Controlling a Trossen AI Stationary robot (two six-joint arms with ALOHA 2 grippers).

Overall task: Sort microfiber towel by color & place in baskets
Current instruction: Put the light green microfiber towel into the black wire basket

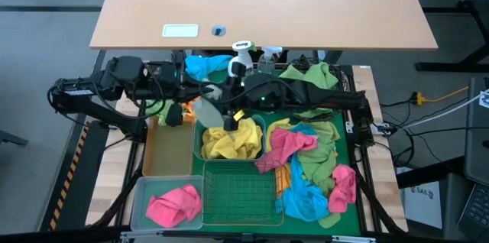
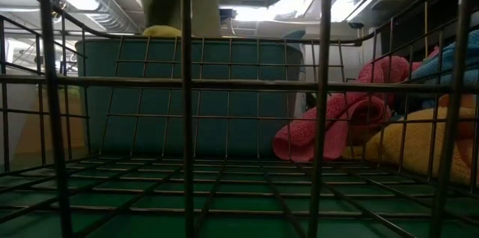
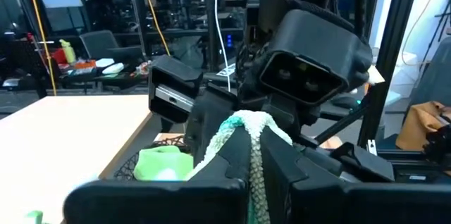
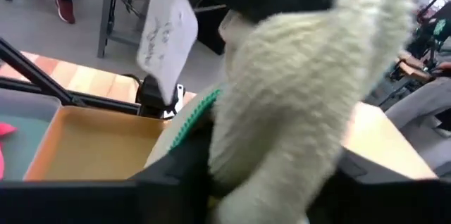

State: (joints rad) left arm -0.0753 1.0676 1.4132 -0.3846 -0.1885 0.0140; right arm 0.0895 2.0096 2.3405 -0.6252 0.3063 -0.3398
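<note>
Both arms meet over the back of the teal tub (image 1: 232, 142), sharing one pale cream towel (image 1: 208, 110). The left end effector (image 3: 254, 175) is clamped shut on that towel, whose green-stitched edge pokes up between its fingers in the left wrist view. The right end effector (image 4: 254, 182) has the same towel bunched between its part-open fingers; whether it is taking hold or letting go I cannot tell. This looks like a handover, likely so the towel can be carried to a bin the left arm reaches more easily.

Below and just beside the right end effector, the tub already holds yellow towels (image 1: 229, 142) (colour sorting is under way). The tan tray (image 1: 166, 151) lies empty under the left end effector. A pink towel (image 1: 174, 205) sits in the clear bin (image 1: 141, 197), and the wire basket (image 1: 238, 191) nearby is empty. The unsorted pile (image 1: 309, 163) lies just to the right of the teal tub.
</note>
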